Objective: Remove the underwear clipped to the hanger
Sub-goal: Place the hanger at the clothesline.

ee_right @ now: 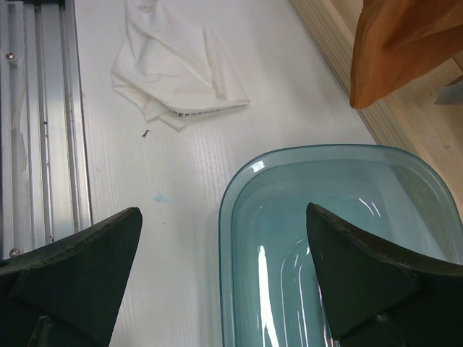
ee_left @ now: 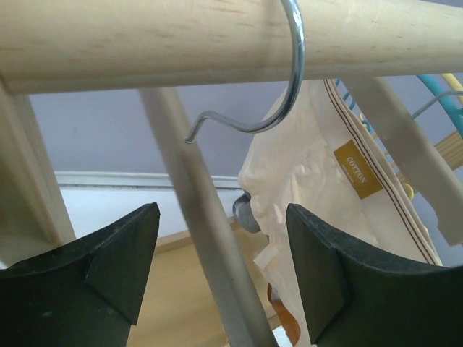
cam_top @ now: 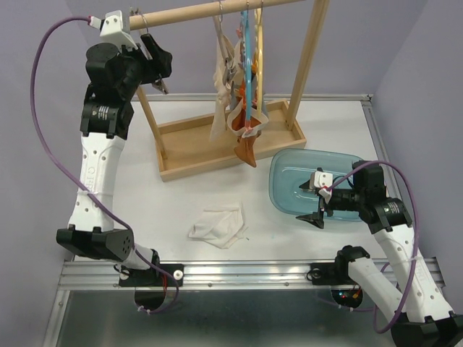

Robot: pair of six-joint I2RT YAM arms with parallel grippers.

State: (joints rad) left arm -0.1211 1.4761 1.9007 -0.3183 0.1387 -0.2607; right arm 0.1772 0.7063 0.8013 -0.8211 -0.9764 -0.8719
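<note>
Beige cotton underwear (ee_left: 311, 188) hangs clipped; both arms' jaws wide, empty; a hard tug against the grey clip (ee_left: 244, 211) could tip the light wooden rack (cam_top: 188, 141)

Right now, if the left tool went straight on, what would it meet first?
Probably the pale slanted bar framed by the left tool; beige underwear hangs beyond, depth unclear.

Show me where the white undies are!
In the top view the white underwear lies crumpled on the table, near the front edge, left of the blue tub.
</note>
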